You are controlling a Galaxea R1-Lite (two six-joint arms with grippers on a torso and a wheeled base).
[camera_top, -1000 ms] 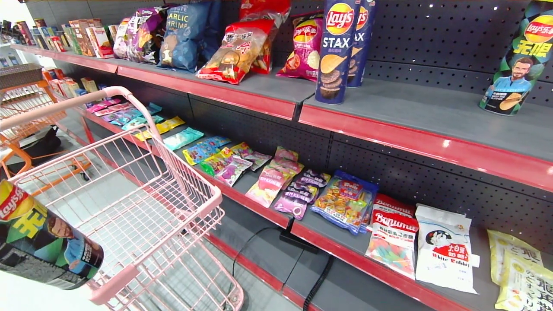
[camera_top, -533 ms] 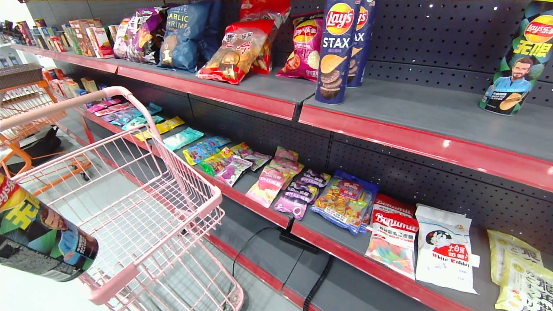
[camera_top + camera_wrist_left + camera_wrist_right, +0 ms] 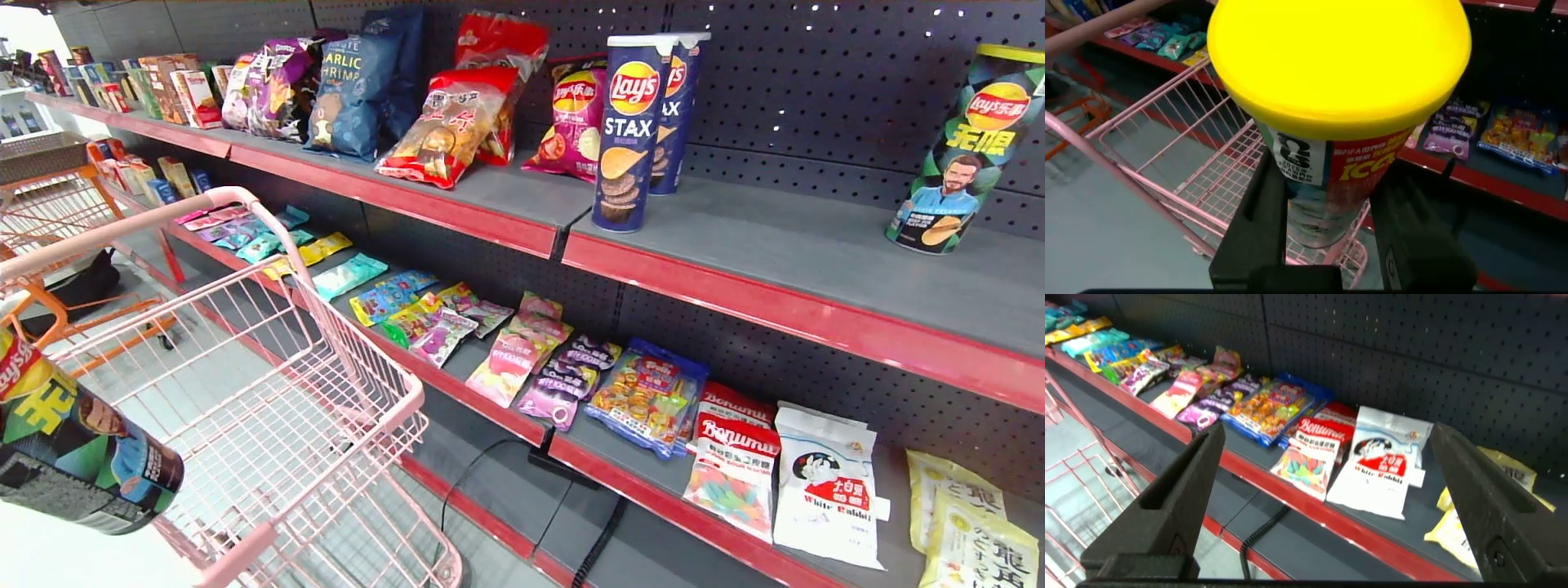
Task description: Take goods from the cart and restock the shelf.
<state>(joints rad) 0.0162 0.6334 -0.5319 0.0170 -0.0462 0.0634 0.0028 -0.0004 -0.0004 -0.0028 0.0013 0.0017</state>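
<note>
Nearest you, the left end effector [image 3: 1335, 204] is clamped on the body of the chip can [image 3: 77, 445], one finger on each side below the yellow lid. The can hangs at your lower left, above the near corner of the pink cart [image 3: 408, 392]. Its long axis is tilted well over, closer to lying than standing.

The right end effector [image 3: 1327, 510] is spread wide and holds nothing, hovering in front of the lower shelf of candy bags.

Further out and higher, the upper shelf [image 3: 775, 237] has a bare stretch between the blue cans [image 3: 629, 131] and a matching can [image 3: 955, 155] standing upright. That gap lies forward, up and to the right of your left end effector, so I'd judge you need a long cross-reach, with the can turned upright before it goes down.
</note>
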